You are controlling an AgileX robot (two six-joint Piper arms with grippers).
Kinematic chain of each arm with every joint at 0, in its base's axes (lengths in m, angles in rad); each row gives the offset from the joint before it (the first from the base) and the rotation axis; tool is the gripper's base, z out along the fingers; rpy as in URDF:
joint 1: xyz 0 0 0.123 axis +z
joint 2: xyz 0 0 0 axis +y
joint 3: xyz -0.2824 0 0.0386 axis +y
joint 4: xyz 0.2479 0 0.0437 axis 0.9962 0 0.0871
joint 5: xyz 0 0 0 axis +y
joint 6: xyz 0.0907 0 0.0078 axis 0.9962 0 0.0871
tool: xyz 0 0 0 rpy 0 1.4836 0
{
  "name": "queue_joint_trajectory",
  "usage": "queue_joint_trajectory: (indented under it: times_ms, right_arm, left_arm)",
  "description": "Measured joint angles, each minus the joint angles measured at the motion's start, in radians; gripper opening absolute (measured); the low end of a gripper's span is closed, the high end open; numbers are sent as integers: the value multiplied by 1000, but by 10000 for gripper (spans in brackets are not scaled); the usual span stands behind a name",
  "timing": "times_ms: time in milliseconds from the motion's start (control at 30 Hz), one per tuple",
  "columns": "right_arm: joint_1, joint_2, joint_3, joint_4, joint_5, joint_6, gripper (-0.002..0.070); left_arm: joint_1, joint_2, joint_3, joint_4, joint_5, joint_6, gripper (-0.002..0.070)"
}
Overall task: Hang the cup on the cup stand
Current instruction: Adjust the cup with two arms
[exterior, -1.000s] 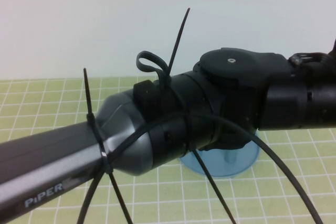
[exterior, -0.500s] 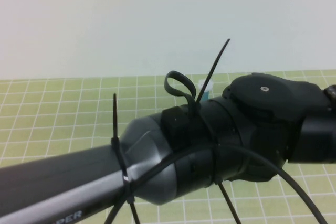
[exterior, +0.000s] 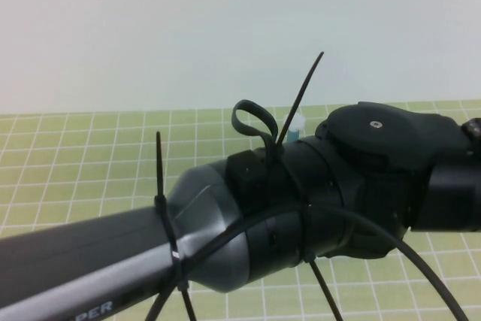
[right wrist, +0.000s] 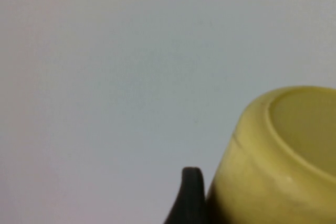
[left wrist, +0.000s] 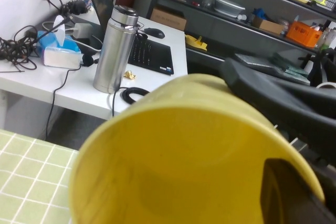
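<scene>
The pale-yellow cup (left wrist: 173, 156) fills the left wrist view with its open mouth toward the camera. My left gripper (left wrist: 286, 195) is shut on its rim, with one dark finger (left wrist: 283, 187) inside the cup. In the right wrist view the cup (right wrist: 283, 150) shows its base. My right gripper (right wrist: 191, 200) is right up against its outer wall there. In the high view my left arm (exterior: 248, 208) hides both grippers, the cup and nearly all of the cup stand. Only one blue peg tip with a white cap (exterior: 295, 126) shows behind the arm.
The green grid mat (exterior: 90, 155) covers the table, with a white wall behind it. Black zip ties and a cable (exterior: 391, 238) stick out from my left arm. Beyond the mat, the left wrist view shows a desk with a steel flask (left wrist: 114, 51) and a laptop.
My left arm has swung right and down across the high view. It now covers the stand's blue base, which showed under the arm one second ago. It has hardly moved in the last half second.
</scene>
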State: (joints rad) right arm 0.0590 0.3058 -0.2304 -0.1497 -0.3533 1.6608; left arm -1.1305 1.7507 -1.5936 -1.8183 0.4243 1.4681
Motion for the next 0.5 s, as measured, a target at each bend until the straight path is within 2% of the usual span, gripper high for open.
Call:
queue_joint_trajectory:
  times_ms: [100, 167, 233, 367, 433, 500]
  right_arm:
    - [0, 0, 0, 0, -2, 0, 589]
    - [0, 0, 0, 2, -6, -3, 586]
    - [0, 0, 0, 2, -10, -14, 585]
    - [0, 0, 0, 2, -33, -38, 582]
    - [0, 0, 0, 2, -42, -56, 582]
    - [0, 0, 0, 4, -44, -77, 582]
  left_arm:
    - [2, 0, 0, 10, 0, 0, 7]
    - [2, 0, 0, 21, 0, 0, 48]
    - [2, 0, 0, 37, 0, 2, 127]
    - [4, -13, 0, 91, -2, -28, 335]
    - [9, -23, 0, 139, -2, -68, 403]
    - [21, -33, 0, 197, 8, -113, 435]
